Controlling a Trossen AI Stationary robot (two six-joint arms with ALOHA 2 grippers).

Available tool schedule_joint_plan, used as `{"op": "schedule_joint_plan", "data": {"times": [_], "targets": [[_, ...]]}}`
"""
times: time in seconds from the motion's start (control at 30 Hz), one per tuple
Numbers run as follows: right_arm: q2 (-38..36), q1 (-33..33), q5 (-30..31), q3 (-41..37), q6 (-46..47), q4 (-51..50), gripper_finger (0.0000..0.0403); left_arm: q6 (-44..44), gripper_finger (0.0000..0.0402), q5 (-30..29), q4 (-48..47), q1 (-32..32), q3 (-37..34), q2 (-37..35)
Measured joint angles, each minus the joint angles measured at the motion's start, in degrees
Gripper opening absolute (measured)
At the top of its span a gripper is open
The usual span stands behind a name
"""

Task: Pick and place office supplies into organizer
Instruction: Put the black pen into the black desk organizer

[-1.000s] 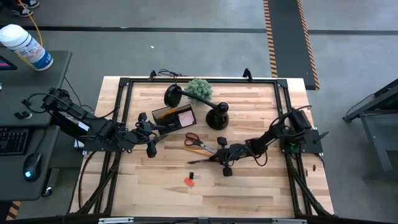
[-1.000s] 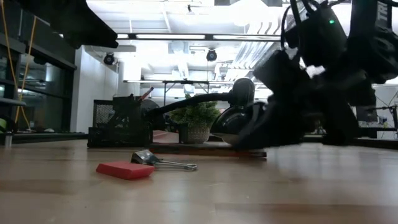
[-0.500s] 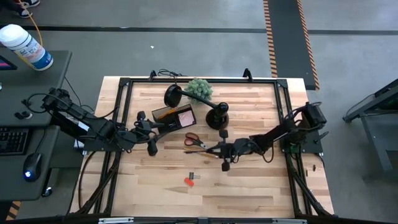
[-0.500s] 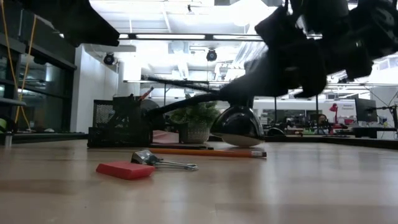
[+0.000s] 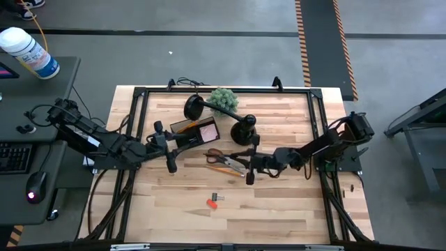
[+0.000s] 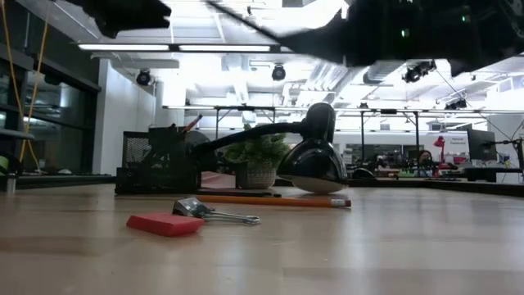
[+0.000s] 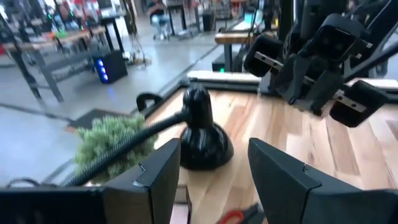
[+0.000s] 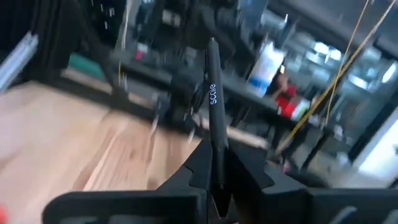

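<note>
My right gripper (image 5: 246, 164) hangs above the table's middle, beside the orange-handled scissors (image 5: 221, 158), and is shut on the thin black tool (image 8: 213, 93). The tool shows as a dark slanting line (image 6: 270, 31) high in the low view. The orange pencil (image 6: 274, 199) lies flat in front of the lamp. A red eraser (image 5: 211, 203) and a small metal clip (image 6: 214, 215) lie nearer the near edge. The dark organizer (image 5: 185, 128) holds the pink pad (image 5: 208, 131). My left gripper (image 7: 214, 180) is open, just left of the organizer. My right gripper pinches the thin black tool between its two fingers at the tool's rear part (image 8: 216, 158). The tool lies along the fingers, and its long free end with white lettering sticks out ahead of them. It is lifted clear of the table.
A black lamp lies with its round head (image 5: 193, 107) and round base (image 5: 244, 131) behind the organizer and scissors. A green fuzzy plant (image 5: 224, 99) stands at the far edge. Bare wood lies along the near side (image 5: 279, 209). A black frame rims the table.
My right gripper has risen from table height, out of the low view's middle, and drifted toward the far edge, toward the scissors. The thin black tool has come up with it, lifted clear of the table. The pencil behind it now shows unhidden.
</note>
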Motion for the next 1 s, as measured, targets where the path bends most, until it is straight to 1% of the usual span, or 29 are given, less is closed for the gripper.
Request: {"op": "schedule_joint_plan", "data": {"times": [0.17, 0.23, 0.3, 0.53, 0.7, 0.83, 1.0], "targets": [[0.0, -2.1, -4.1, 0.3, -3.9, 7.2, 0.0025, 5.6, 0.0179, -0.4, 6.7, 0.0, 0.0, 0.0], [0.0, -3.0, -6.6, 1.7, -4.5, 7.7, 0.0025, 8.0, 0.0179, -0.3, 9.4, 0.0, 0.0, 0.0], [0.0, -3.8, -9.0, 3.5, -5.5, 7.6, 0.0025, 11.2, 0.0179, 1.5, 12.2, 0.0, 0.0, 0.0], [0.1, -5.4, -15.2, 10.7, -11.6, 5.7, 0.0025, 22.8, 0.0179, 10.7, 24.8, 0.0, 0.0, 3.1], [0.1, -6.8, -19.4, 15.4, -12.2, 2.7, 0.0025, 29.5, 0.0179, 14.0, 35.5, 0.0, 0.0, 7.1], [0.1, -7.9, -22.5, 18.3, -12.1, -0.4, 0.0025, 34.7, 0.0179, 17.2, 42.3, 0.0, 0.0, 10.2], [0.1, -8.4, -25.6, 20.3, -12.0, -1.8, 0.0025, 37.7, 0.0179, 18.2, 49.5, 1.0, 0.0, 13.1]]}}
